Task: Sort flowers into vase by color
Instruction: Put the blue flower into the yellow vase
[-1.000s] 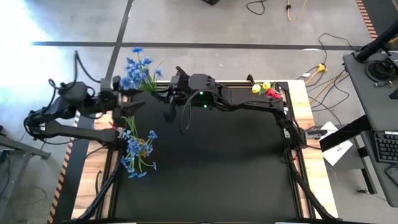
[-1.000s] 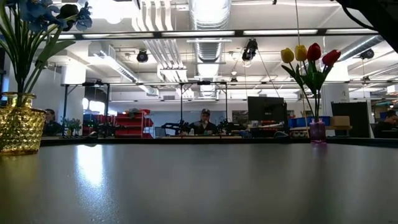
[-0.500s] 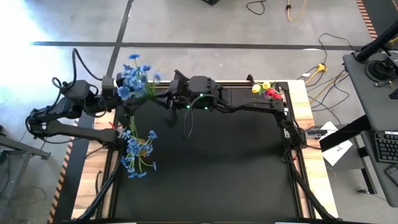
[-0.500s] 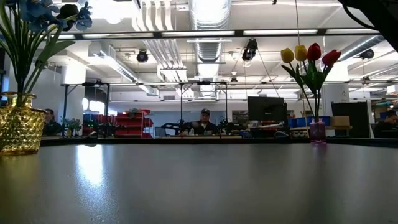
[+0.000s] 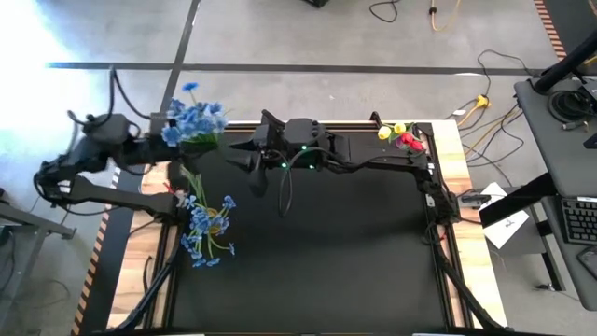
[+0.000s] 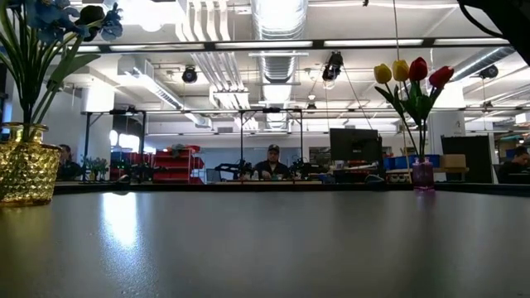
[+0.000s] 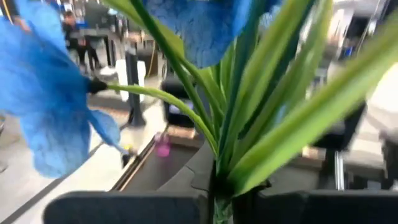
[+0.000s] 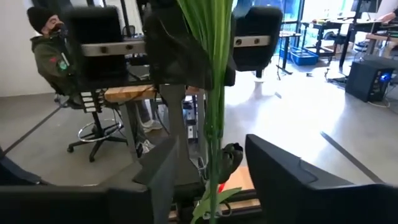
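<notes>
1. The left claw (image 5: 173, 140) was clamped on the stem of a blue bunch (image 5: 191, 121), held in the air over the bench's (image 5: 308, 252) back-left corner. In its wrist view the stem ran straight down between the fingers.
2. Facing it, the right claw (image 5: 244, 161) stood wide open. A second earlier it was close against the stem; the stem still stood between its open fingers. That reads as a handover finished, so the left arm alone carried the flower.
3. Below the bunch on the bench's left side stood the gold vase (image 6: 25, 170), already holding blue blossoms. This is the likely home for this bunch, and the stem must still be tipped upright and lowered in.
4. At the far right corner the yellow and red tulips (image 6: 410, 79) sat in a small vase (image 6: 423, 175) — unmoved, that colour apparently sorted.
5. Beyond the bench a person (image 6: 271, 163) sat at a desk.
</notes>
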Controlling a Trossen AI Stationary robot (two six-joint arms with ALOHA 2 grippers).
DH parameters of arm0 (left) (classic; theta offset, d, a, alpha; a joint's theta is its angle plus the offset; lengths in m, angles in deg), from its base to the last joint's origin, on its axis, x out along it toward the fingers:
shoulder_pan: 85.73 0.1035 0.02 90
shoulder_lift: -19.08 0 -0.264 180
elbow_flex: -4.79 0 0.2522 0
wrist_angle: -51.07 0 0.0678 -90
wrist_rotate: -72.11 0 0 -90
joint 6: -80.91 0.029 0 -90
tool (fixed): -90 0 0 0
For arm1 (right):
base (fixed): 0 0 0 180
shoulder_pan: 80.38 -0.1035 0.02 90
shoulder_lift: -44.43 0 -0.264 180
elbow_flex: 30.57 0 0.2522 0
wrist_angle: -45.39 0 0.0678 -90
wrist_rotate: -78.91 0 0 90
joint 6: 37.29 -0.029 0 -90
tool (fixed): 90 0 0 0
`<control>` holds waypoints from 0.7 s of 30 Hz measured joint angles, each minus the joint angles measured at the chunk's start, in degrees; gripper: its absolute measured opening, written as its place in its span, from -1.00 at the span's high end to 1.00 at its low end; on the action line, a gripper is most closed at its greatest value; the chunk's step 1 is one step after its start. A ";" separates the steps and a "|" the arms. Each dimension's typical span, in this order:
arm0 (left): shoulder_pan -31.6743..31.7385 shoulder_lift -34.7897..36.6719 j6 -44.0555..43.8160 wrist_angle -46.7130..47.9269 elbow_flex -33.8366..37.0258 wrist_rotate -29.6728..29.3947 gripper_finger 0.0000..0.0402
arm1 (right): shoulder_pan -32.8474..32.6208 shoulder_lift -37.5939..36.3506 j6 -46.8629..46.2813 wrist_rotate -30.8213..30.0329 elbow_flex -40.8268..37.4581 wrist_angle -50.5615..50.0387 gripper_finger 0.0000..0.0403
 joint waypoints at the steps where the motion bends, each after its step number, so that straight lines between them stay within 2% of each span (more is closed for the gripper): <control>1: 0.00 0.05 0.52 4.36 -2.15 0.02 0.98 | -0.21 -0.29 0.24 0.00 0.00 -0.42 0.10; 5: -0.02 1.51 1.05 19.90 -8.23 0.04 0.99 | -0.51 -1.71 0.65 0.01 0.09 -2.12 -0.04; 8: -0.02 4.12 1.07 27.06 -8.50 1.51 1.00 | -0.53 -2.39 0.82 -0.06 0.09 -3.26 -0.10; 13: -0.02 10.49 0.84 28.52 -4.25 4.96 1.00 | -0.49 -3.14 0.43 -3.32 0.09 -5.54 -0.15; 17: -0.02 16.41 -0.78 28.67 -0.21 5.02 1.00 | -0.47 -3.51 -1.62 -3.62 0.11 -6.87 -0.14; 21: -0.02 21.94 -4.30 28.57 6.73 5.10 1.00 | -0.47 -3.51 -3.41 -5.39 0.11 -7.86 -0.14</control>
